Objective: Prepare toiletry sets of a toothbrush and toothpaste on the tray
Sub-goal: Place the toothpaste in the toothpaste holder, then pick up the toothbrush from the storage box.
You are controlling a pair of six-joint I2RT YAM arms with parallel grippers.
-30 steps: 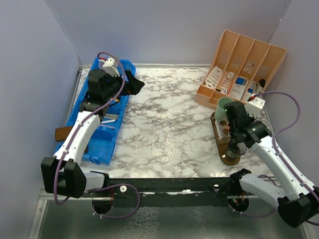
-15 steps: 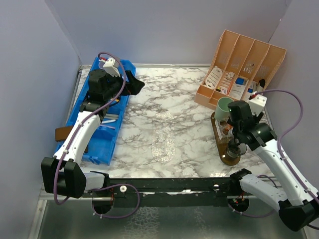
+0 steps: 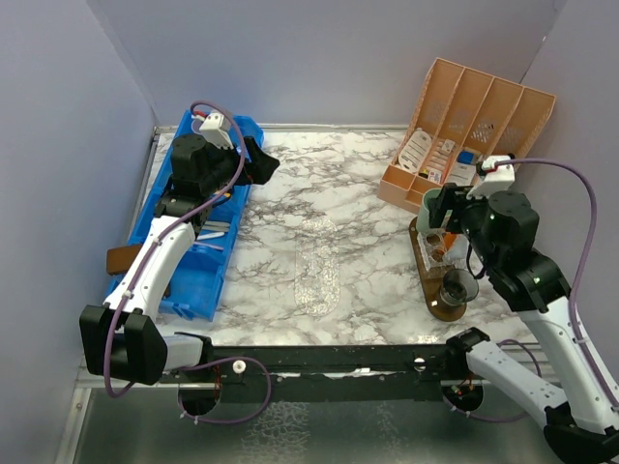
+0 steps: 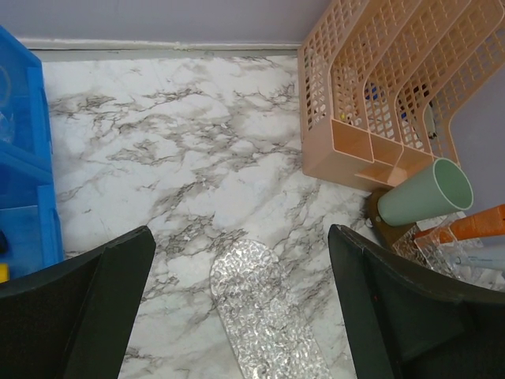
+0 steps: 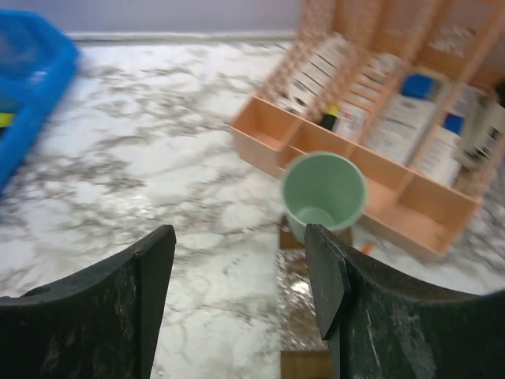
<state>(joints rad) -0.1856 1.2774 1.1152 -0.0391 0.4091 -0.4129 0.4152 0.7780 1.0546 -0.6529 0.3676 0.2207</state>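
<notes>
Lifting off the middle of the tray, right pincer [image 5: 237, 237] now wider.

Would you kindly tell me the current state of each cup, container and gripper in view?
Left gripper: open, holding nothing.
Right gripper: open, holding nothing.
Green cup: upright at the far end of the tray, empty.
Dark cup: upright at the tray's near end, contents unclear.
Organizer: compartments stocked with packets.

Blue bin [image 3: 205, 275] left; peach organizer [image 3: 484, 106] far right.
</notes>
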